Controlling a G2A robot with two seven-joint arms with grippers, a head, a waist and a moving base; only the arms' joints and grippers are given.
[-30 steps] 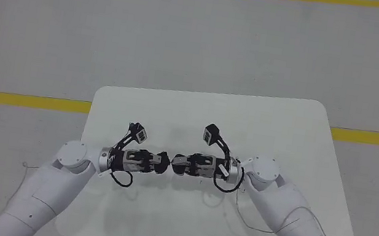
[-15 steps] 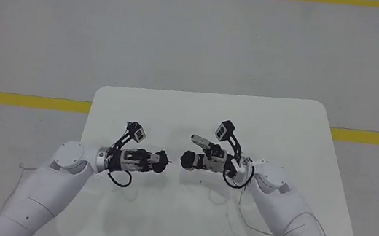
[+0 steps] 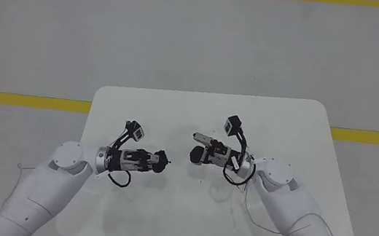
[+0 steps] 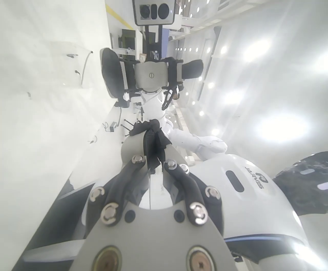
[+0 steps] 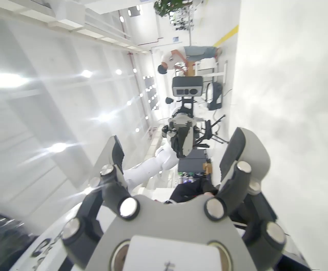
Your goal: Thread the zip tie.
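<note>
My left hand [image 4: 150, 132] is clamped tight on the black zip tie [image 4: 154, 151]; my right hand [image 5: 178, 142] gapes empty, just beside it — a misaligned grab could bend the tie or knock it free

1. A big robot lab or test hall.
2. The smooth pale floor [image 3: 186, 44] is painted with long yellow lines [image 3: 23, 100], as in a factory bay.
3. One plain white table [image 3: 284, 125] stands alone on it.
4. The high ceiling carries rows of bright lamps [image 4: 256, 51]; a tripod [image 5: 208, 129] stands far behind.
</note>
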